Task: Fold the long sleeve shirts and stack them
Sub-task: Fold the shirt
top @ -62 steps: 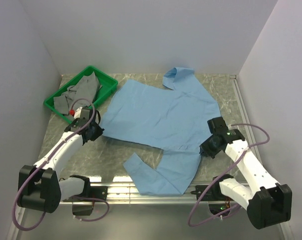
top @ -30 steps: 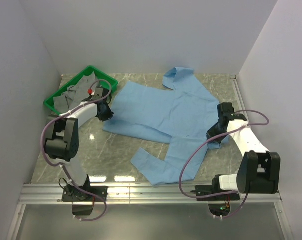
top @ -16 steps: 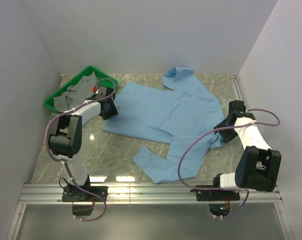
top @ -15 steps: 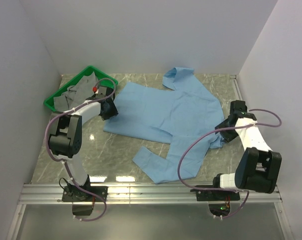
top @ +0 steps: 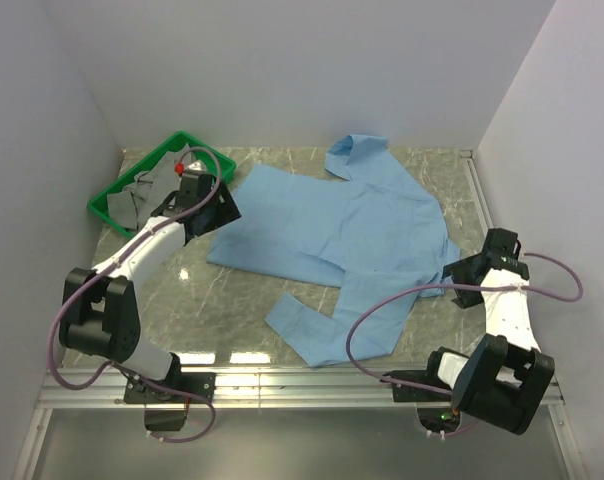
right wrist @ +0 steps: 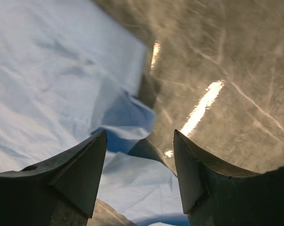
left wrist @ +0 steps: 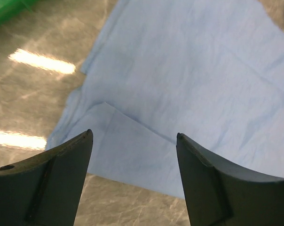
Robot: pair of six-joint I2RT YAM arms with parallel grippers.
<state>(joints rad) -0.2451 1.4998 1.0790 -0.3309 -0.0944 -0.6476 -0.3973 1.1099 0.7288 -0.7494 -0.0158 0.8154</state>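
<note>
The left end effector [top: 222, 207] has opened and lifted off the left edge of the light blue shirt [top: 332, 220]. The right end effector [top: 460, 272] has likewise let go and drawn back rightward. The cloth now lies farther up the table [top: 232, 290].

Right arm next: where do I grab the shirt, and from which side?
Take the shirt by its rumpled edge, just ahead of the right gripper. That edge puckers up off the table, while the rest of the cloth lies flat. Come in low from the bare table on the right, with the jaws open as they are.
</note>
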